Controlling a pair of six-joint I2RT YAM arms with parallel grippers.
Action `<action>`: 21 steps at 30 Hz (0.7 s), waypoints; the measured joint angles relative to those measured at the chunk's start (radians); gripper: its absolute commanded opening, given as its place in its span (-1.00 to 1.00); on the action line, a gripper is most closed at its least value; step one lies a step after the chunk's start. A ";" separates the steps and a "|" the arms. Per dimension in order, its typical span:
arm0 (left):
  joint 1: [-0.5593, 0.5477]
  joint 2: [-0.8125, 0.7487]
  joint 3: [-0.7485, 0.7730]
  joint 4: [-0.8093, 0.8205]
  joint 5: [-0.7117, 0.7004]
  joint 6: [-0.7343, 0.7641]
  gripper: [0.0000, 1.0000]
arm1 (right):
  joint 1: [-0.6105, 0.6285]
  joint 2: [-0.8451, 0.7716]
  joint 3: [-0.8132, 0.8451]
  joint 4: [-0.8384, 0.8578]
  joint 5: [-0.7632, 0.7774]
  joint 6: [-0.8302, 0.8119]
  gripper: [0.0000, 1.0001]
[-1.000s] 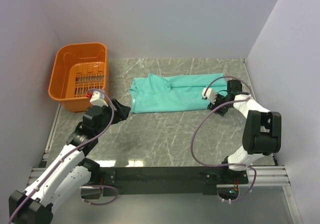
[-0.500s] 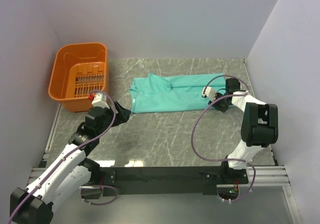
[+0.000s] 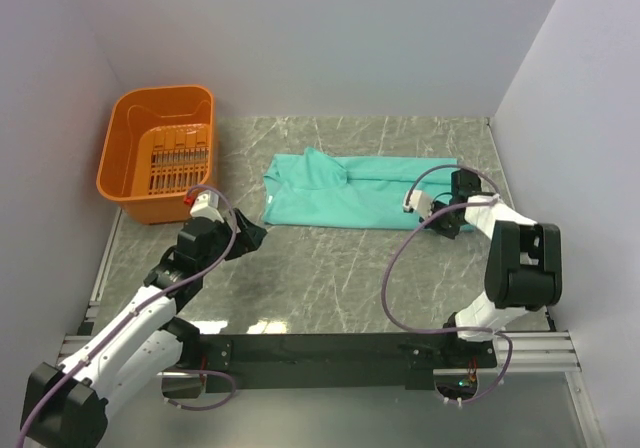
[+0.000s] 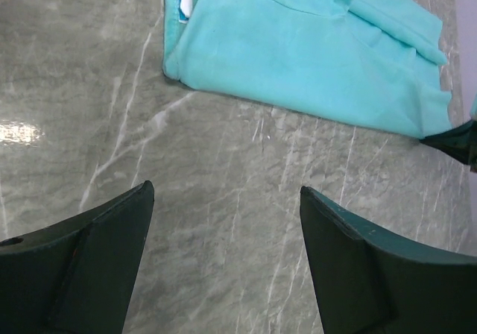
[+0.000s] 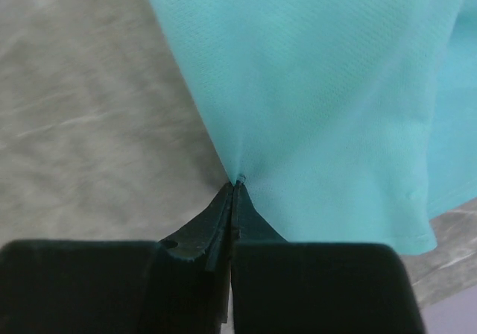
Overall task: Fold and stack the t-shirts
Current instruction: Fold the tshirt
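Now the right end effector (image 5: 234, 188) is clenched on the t-shirt (image 5: 320, 88) at its 4 o'clock corner, left end effector (image 4: 225, 192) released: best lift low and evenly.

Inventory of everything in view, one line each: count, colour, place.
short-sleeved cotton t-shirt: one, teal, spread across the far middle of the table, right of the basket
small neck label: one, white, at the t-shirt's left end
slotted plastic basket: one, orange, far left corner of the table, nothing visible inside
marble-pattern table: one, grey with white veins, under everything
cables: two, purple, one looping along each arm
left gripper: one, black fingers, open above bare table just near of the t-shirt's left end
right gripper: one, black fingers, shut on the t-shirt's edge at its right end
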 measured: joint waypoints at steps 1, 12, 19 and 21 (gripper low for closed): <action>0.000 0.010 -0.004 0.008 0.006 -0.006 0.69 | 0.000 -0.023 -0.017 -0.017 0.003 -0.008 -1.00; 0.000 0.195 -0.035 0.233 0.084 -0.163 0.47 | 0.004 -0.386 -0.208 -0.247 0.002 -0.043 0.04; -0.093 0.486 0.012 0.352 0.032 -0.360 0.36 | -0.026 -0.441 -0.049 -0.248 -0.098 0.257 0.14; -0.117 0.566 0.069 0.347 -0.005 -0.394 0.29 | -0.049 -0.441 0.009 -0.210 -0.155 0.359 0.14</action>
